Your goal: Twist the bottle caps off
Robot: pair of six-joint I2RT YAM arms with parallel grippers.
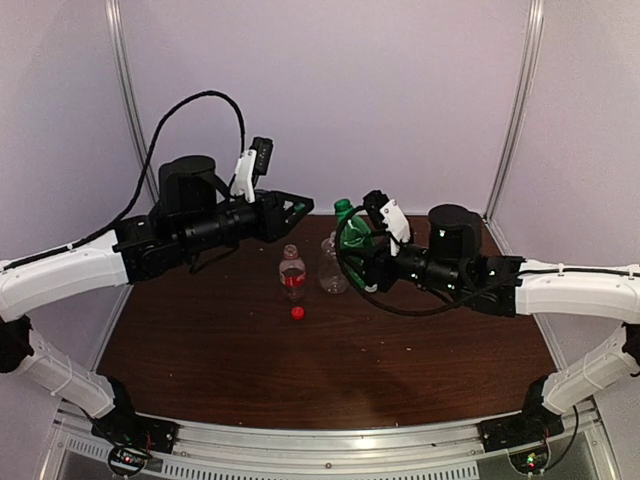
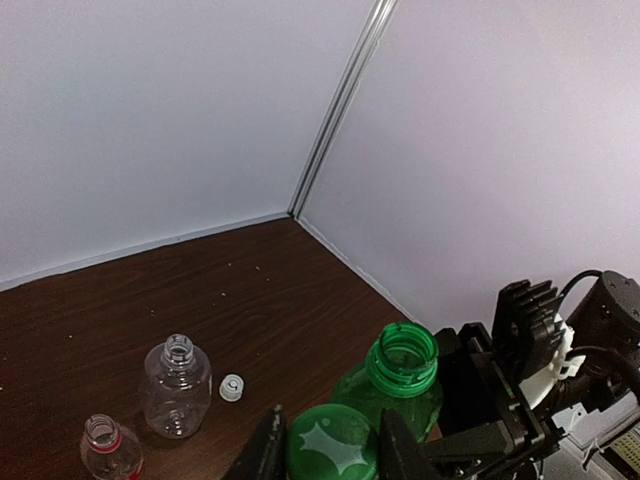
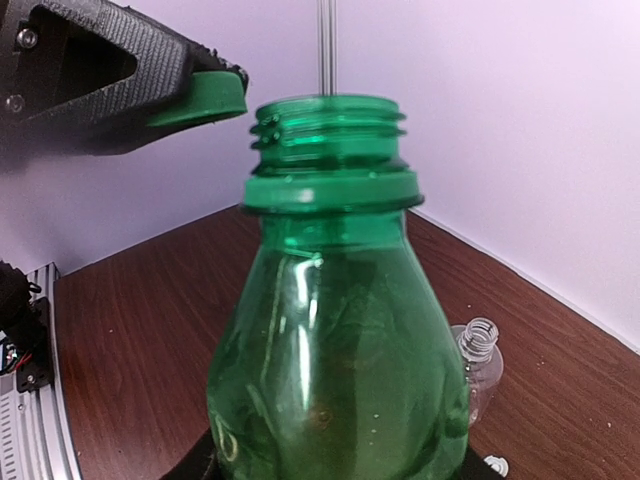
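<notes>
My left gripper [image 2: 330,450] is shut on the green cap [image 2: 340,442], which is off its bottle and held just beside the open threaded neck. My right gripper [image 1: 362,245] is shut on the body of the green bottle [image 3: 335,330], holding it upright above the table; its fingers are mostly hidden behind the bottle. The clear bottle with a red label [image 1: 292,272] stands open mid-table, and the red cap [image 1: 298,312] lies in front of it. The wider clear bottle [image 2: 178,388] also stands open with the white cap [image 2: 231,387] lying beside it.
The dark wooden table [image 1: 220,350] is enclosed by pale walls at the back and sides. A metal rail [image 1: 330,445] runs along the near edge by the arm bases. Both arms reach toward the table's back centre.
</notes>
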